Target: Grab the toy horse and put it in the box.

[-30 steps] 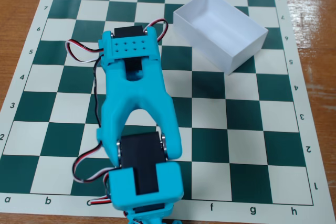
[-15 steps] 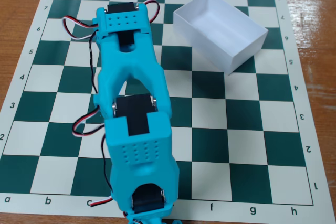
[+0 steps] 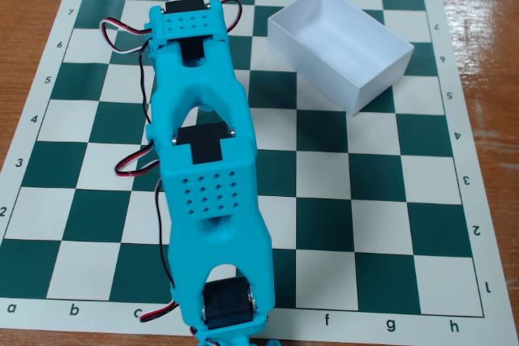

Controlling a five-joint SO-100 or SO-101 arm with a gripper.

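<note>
The white open-top box (image 3: 340, 38) stands empty at the top right of the chessboard mat (image 3: 389, 200), turned at an angle. The turquoise arm (image 3: 212, 200) stretches from the bottom edge up the left-middle of the board. Its far end (image 3: 190, 26) hangs over the upper left squares. The gripper's fingers are hidden beneath the middle of the arm, so I cannot tell whether they are open or shut. The toy horse is not visible anywhere; the arm covers a long strip of the board.
The green-and-white mat lies on a brown wooden table (image 3: 486, 6). Red, black and white servo wires (image 3: 130, 34) loop out to the left of the arm. The box is about one square to the right of the arm's far end.
</note>
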